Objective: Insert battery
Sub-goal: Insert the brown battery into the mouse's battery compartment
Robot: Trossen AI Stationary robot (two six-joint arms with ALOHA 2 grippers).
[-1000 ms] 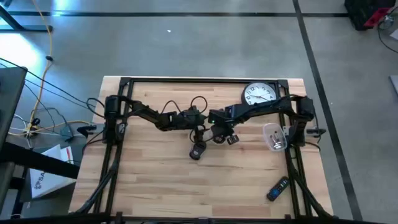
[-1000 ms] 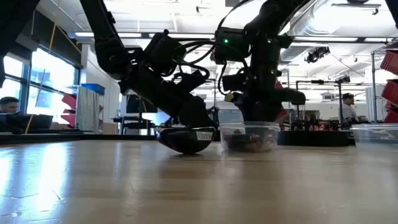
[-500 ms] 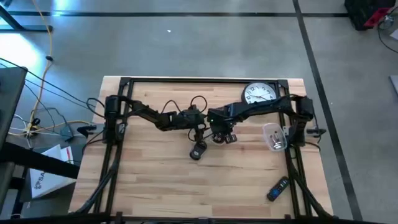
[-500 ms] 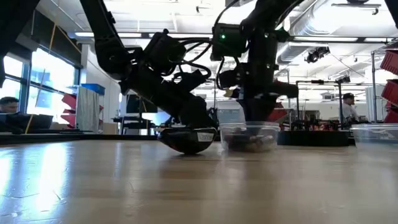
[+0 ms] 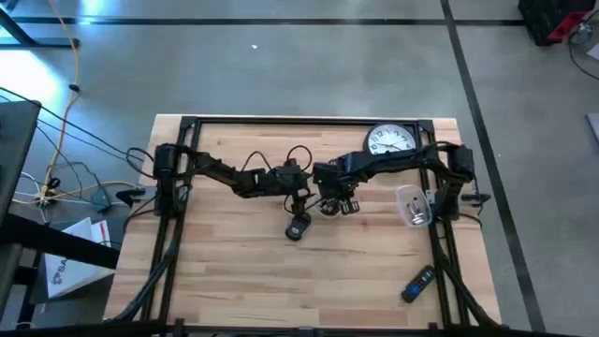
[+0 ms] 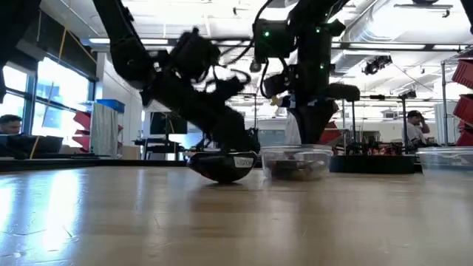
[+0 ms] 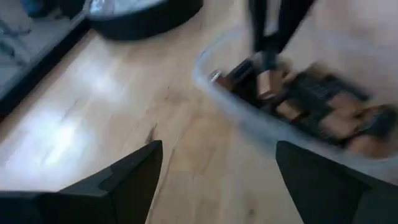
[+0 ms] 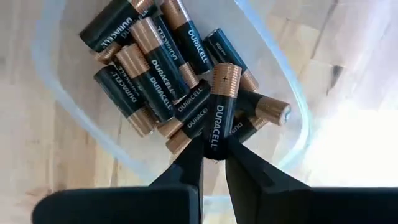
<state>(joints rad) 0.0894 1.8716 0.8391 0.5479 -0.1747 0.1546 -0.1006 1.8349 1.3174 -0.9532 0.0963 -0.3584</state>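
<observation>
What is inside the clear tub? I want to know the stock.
The clear tub holds a loose pile of Duracell batteries. The right hand grips one battery above them, hiding those beneath, so no exact count.

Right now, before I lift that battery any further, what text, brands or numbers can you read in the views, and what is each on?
"DURACELL": on the battery held by the right gripper.
"DURACELL": on several batteries lying in the clear plastic tub.
Wall clock: numerals on the dial, too small to read.
Black computer mouse: pale label on its side, too blurred to read.
Remote control: nothing readable.
</observation>
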